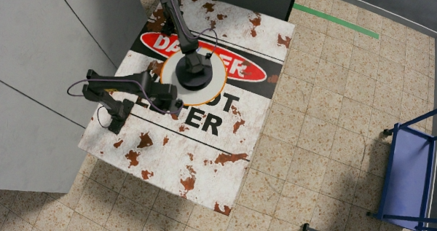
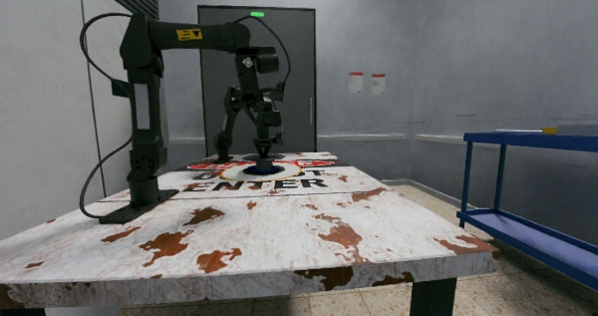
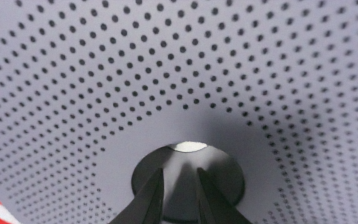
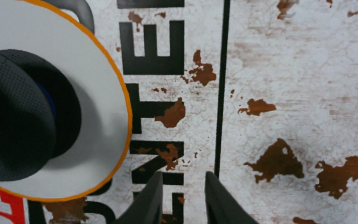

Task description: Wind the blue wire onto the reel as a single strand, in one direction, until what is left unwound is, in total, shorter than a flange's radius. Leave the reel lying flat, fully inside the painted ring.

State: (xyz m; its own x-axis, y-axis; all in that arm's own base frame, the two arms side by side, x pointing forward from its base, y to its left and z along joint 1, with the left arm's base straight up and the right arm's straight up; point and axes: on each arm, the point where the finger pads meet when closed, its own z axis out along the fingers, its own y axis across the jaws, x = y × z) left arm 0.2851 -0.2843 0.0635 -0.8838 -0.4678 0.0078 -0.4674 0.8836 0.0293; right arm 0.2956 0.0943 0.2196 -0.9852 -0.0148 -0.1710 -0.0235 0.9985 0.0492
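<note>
The reel (image 1: 194,84) (image 3: 181,50) lies flat, with a dark perforated upper flange (image 4: 31,135) above its lower flange (image 4: 70,112). It stands inside the painted ring (image 1: 194,104) (image 2: 261,180) (image 4: 130,110). A little blue wire (image 4: 48,100) shows between the flanges; the rest of it and any loose end are hidden. My left gripper (image 2: 263,155) (image 3: 179,176) is directly over the reel's central hole, fingers pointing down, slightly open, nothing between them. My right gripper (image 4: 183,180) is slightly open and empty, above the table beside the ring.
The table (image 1: 164,156) (image 2: 279,238) carries painted lettering and rust patches. The right forearm (image 1: 124,83) reaches in close to the ring, and the left arm (image 1: 186,36) reaches over the reel. A blue cart (image 1: 408,174) (image 2: 538,141) stands away from the table.
</note>
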